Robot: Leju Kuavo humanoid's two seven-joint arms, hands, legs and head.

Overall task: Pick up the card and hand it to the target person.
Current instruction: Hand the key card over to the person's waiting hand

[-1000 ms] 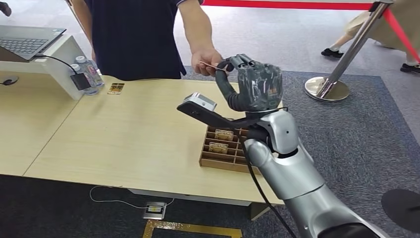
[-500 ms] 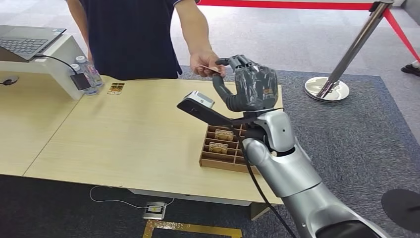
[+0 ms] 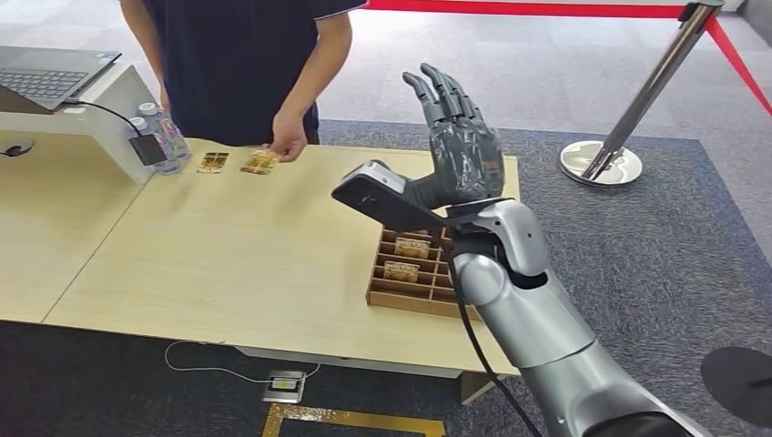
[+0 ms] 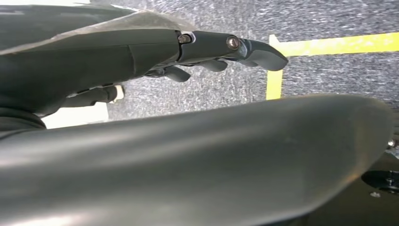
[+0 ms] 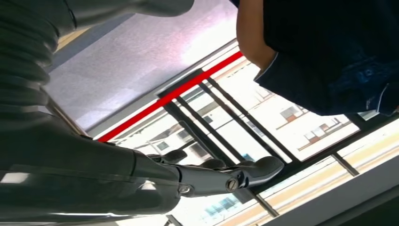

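handoff done | right hand (image 3: pixel 460 150) now empty, fingers spread, raised | person's hand (image 3: pixel 289 146) took card (image 3: pixel 259 163), laying it on table (image 3: pixel 237 264) | left hand (image 4: pixel 141 52) empty, fingers extended

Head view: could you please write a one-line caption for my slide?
Right hand raised, fingers spread and empty, while the person's hand rests at a card on the table.

Silver arm (image 3: pixel 537 319), dark grey hand (image 3: pixel 464 150), black cable (image 3: pixel 473 337)
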